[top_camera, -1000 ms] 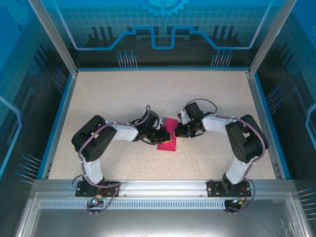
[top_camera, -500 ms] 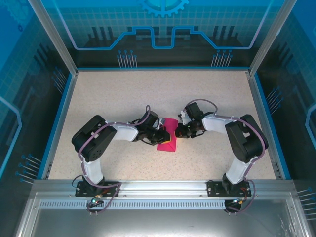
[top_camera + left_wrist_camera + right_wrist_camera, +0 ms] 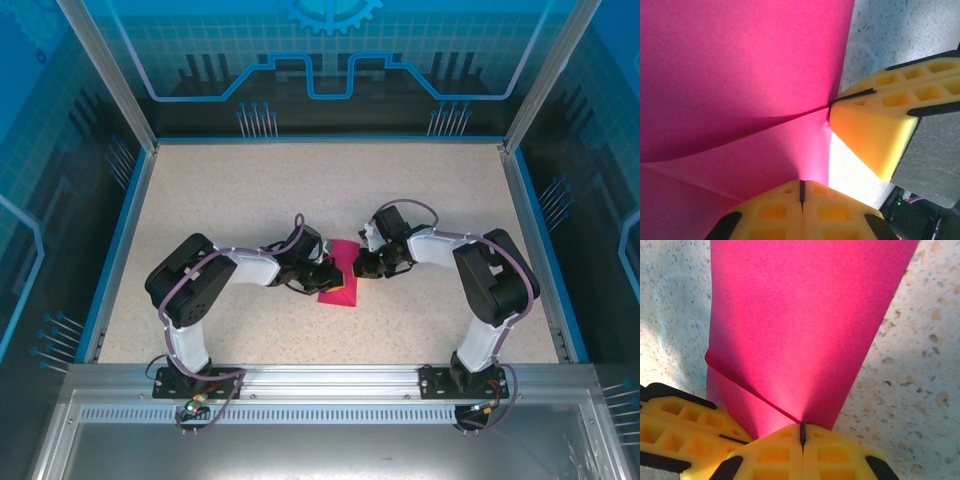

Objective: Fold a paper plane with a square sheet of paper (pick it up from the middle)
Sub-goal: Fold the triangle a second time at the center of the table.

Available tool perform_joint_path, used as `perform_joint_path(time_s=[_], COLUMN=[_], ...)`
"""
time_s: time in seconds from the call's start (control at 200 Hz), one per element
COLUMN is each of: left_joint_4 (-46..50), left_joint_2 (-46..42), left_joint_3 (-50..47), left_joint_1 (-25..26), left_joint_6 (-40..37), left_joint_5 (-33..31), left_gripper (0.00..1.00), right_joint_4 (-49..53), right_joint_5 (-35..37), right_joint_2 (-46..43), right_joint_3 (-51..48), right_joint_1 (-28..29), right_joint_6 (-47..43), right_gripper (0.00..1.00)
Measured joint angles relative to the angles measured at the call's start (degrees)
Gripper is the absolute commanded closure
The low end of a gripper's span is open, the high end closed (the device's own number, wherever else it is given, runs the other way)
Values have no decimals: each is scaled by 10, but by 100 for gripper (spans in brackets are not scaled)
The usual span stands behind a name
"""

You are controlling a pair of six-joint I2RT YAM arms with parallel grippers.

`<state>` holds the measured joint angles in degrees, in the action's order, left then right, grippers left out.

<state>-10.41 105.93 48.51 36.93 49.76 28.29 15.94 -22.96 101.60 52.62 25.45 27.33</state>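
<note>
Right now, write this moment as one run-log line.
left gripper: shut on square sheet of paper | right gripper: shut on same sheet | sheet: curled into loose fold

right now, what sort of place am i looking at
Probably a robot lab workcell: a speckled beige tabletop boxed in by silver aluminium frame posts and blue translucent panels printed with circuit graphics, with a white-and-black left arm and right arm bolted at its near rail.
</note>
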Motion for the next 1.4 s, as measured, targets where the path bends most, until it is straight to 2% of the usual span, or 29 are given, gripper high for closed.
perform_joint_path(time_s=[1.155,1.4], left_joint_4=[26,37], left_joint_2=[4,9], left_joint_3=[7,16], left_joint_1=[2,4], left_joint_6=[-7,-7], left_joint_5=[-13,-15], left_gripper=[99,100], right_joint_4=[10,16], right_joint_5=[0,2], right_joint_2=[1,4], right_joint_3=[0,6], right_joint_1=[0,0], right_joint_6=[0,-3], right_gripper=[95,82])
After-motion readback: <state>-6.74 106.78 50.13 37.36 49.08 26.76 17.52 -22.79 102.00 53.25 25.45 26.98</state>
